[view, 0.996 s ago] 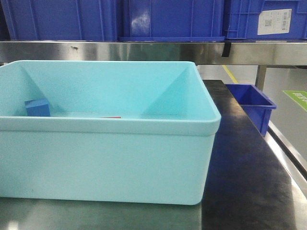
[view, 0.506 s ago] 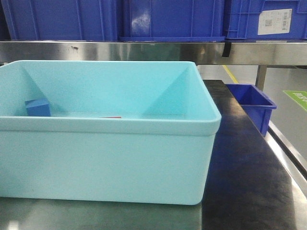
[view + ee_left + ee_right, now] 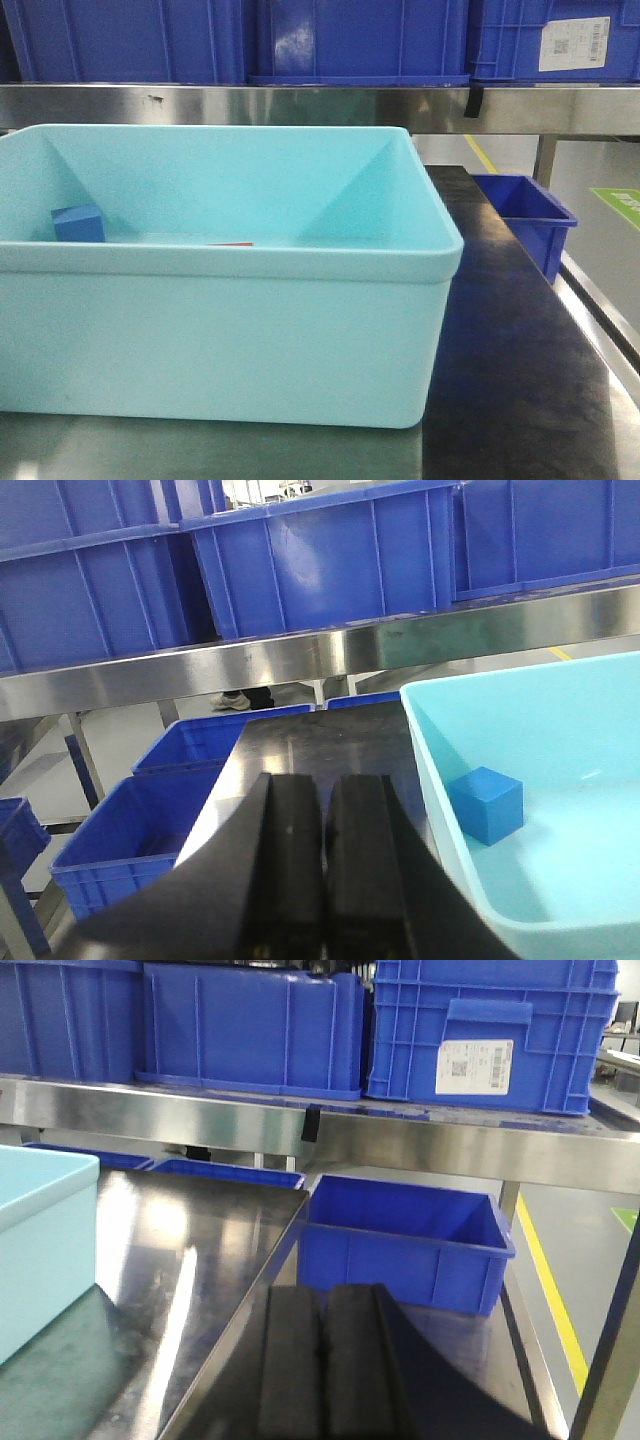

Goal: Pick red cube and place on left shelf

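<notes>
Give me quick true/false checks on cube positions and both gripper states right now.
1. The red cube lies inside the turquoise tub. True; only a sliver shows over the near rim.
2. The blue cube touches the red cube. False: they lie apart, the blue one by the tub's left wall.
3. The left gripper is shut and empty. True.
4. The right gripper holds the red cube. False: it is shut on nothing.
5. Blue crates stand on the steel shelf. True.

Turquoise tub [image 3: 220, 330] w/ blue cube [image 3: 79, 223] left, red cube [image 3: 231, 243] mid.
</notes>
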